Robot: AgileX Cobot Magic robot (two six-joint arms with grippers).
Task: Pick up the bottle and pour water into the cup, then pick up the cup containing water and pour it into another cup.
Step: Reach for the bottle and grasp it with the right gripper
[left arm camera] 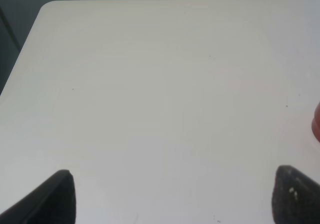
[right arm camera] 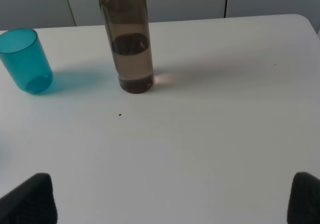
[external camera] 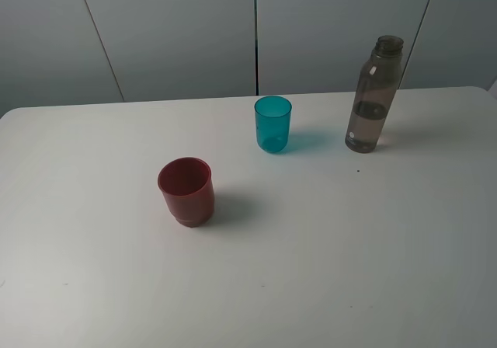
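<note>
The smoky grey-brown bottle (external camera: 373,95) stands upright at the back right of the white table (external camera: 326,270), uncapped, about half full of water. It also shows in the right wrist view (right arm camera: 128,39). The teal cup (external camera: 272,123) stands upright to its left and also shows in the right wrist view (right arm camera: 26,60). The dark red cup (external camera: 186,191) stands nearer the front left; only a sliver of it shows in the left wrist view (left arm camera: 316,124). The left gripper (left arm camera: 172,196) is open and empty over bare table. The right gripper (right arm camera: 172,199) is open and empty, well short of the bottle. Neither arm shows in the high view.
Grey wall panels (external camera: 178,29) stand behind the table's far edge. The table's far left corner (left arm camera: 47,6) shows in the left wrist view. A small dark speck (right arm camera: 120,115) lies on the table in front of the bottle.
</note>
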